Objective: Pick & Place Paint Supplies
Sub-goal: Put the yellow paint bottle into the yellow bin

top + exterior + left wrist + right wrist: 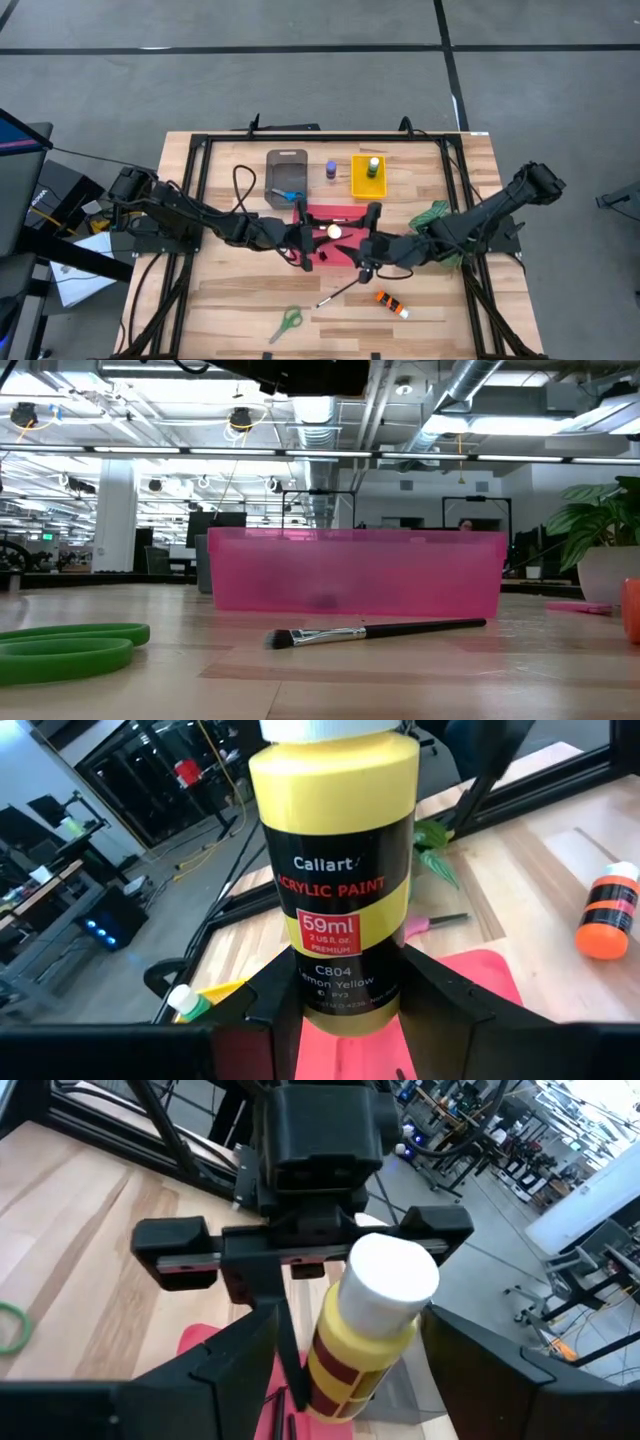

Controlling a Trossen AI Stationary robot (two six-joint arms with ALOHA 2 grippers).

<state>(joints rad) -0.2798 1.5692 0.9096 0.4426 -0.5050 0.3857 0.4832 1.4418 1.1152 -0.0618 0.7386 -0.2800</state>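
Yellow acrylic paint bottle with a white cap (335,850) stands upright at the high view's centre, over the pink plastic tray (330,245), clamped low on its body by the left claw (340,1005), while the right claw (330,1370), fingers apart, straddles it. In my judgement, if both claws grip or let go together, the bottle could tip or drop beside the tray. Free wooden table (440,320) lies toward the frame's bottom, but the dark-handled paintbrush (340,293) lies close by.

I count four paint bottles: yellow (335,870) in my left claw (303,236), orange (391,304) near my right claw (370,238), purple (331,169) and green (373,167) beyond both; three scissors, green (287,322), blue and pink; more than one brush (340,294); three trays, red (330,250), yellow (357,183), grey (286,162).
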